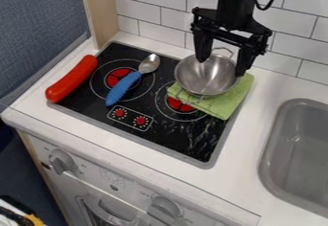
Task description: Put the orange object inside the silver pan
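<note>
Though seemingly over silver pan (200,82), pincer (221,68) well apart from orange-red sausage (72,79).

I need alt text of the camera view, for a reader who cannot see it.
A black gripper, jaws open, hangs over a silver pan on a green cloth on a toy stove. A red sausage lies across the stove's left edge, with a blue-handled spoon between it and the pan; a grey sink is at right.
</note>
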Controlling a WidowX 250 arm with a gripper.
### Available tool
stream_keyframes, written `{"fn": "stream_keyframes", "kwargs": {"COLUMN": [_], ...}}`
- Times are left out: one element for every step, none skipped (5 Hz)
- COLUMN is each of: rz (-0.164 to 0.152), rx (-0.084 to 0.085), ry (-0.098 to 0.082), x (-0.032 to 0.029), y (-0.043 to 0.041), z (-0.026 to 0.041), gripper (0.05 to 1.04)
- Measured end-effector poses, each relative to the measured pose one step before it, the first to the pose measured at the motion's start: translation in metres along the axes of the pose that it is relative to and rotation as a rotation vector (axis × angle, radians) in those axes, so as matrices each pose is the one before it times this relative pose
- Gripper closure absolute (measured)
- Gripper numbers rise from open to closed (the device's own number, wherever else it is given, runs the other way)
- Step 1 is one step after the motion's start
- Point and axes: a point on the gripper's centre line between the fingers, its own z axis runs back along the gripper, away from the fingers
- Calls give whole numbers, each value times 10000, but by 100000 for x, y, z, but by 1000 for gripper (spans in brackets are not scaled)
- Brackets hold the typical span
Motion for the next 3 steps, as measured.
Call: {"fn": "stream_keyframes", "kwargs": {"rz": [-47, 479, 759], "rx": [-6, -56, -14], "ry": [307, 139, -602], "x": [-385, -2007, -1961], "y": [-34, 3579, 5587], "z": [-1116, -121, 1416], "gripper": [79, 79, 79]}}
